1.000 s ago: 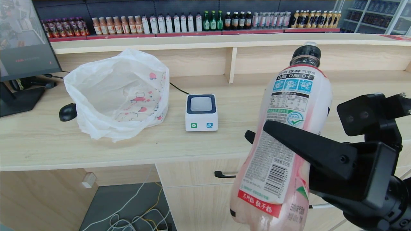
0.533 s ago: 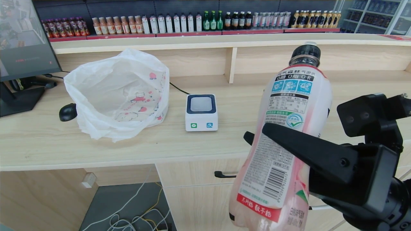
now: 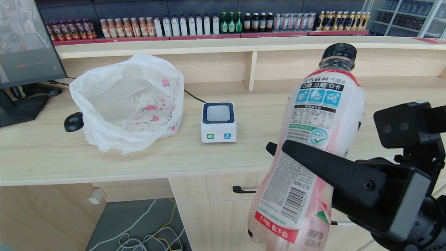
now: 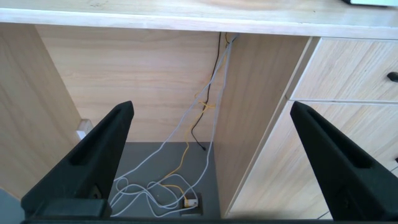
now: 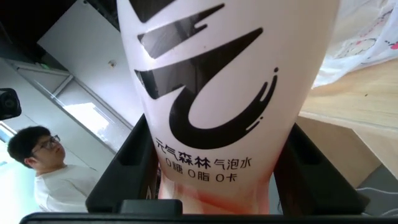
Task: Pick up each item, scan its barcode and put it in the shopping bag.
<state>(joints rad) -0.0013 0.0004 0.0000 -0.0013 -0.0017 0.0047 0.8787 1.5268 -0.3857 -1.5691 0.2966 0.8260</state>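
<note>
A pink drink bottle (image 3: 313, 139) with a black cap (image 3: 338, 54) hangs tilted in the right foreground, in front of the counter's edge. My right gripper (image 3: 277, 148) is shut on its middle, one black finger lying across the label. Its barcode (image 3: 292, 204) faces the head camera. In the right wrist view the bottle (image 5: 211, 93) sits between the right gripper (image 5: 216, 127) fingers. The white scanner (image 3: 218, 122) stands on the counter, with the white shopping bag (image 3: 129, 101) open to its left. My left gripper (image 4: 211, 112) is open and holds nothing, well above the counter-top's height, in front of the counter.
A monitor (image 3: 28, 42) and a black mouse (image 3: 74, 122) sit at the counter's left. A raised wooden shelf with a divider (image 3: 250, 69) runs behind the scanner. Below are a drawer handle (image 3: 244, 190) and loose cables (image 3: 146, 237) on the floor.
The right gripper and bottle have shifted slightly right, and the cap end has risen a little. Bag, scanner and left arm are unchanged.
</note>
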